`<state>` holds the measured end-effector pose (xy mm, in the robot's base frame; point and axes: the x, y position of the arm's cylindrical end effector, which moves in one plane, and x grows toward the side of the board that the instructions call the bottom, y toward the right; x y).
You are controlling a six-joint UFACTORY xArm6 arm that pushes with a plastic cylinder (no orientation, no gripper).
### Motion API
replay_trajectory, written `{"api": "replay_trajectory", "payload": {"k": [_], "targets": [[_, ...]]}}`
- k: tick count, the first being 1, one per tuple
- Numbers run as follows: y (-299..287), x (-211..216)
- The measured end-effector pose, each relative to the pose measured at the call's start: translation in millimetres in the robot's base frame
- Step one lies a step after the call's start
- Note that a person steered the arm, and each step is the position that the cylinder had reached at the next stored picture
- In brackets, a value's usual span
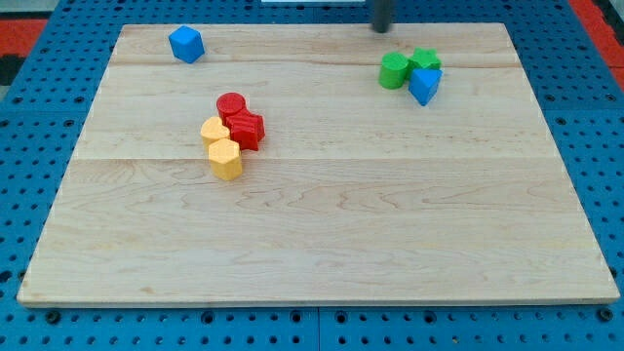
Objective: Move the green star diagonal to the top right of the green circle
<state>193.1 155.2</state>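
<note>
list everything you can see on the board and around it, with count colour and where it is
wooden board: 1, pale wood, fills most of the view
blue pegboard surface: 1, blue with holes, around the board
blue cube-like block: 1, blue, view's top left
green circle block: 1, green, view's top right
green star block: 1, green, just right of the green circle, touching it
blue triangular block: 1, blue, just below the green star
red blocks: 2, red, left of centre, shapes unclear
yellow blocks: 2, yellow, against the red ones, lower left
my tip: 1, dark rod, top edge, above the green circle, apart from it
</note>
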Motion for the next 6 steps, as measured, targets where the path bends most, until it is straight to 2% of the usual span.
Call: {"api": "replay_trajectory", "payload": {"k": [1, 2, 3, 5, 6], "targets": [[83.1, 29.7], [106.1, 73.2], [83.0, 105.5], [-19.3, 103.8], [-58.4, 84.3]]}}
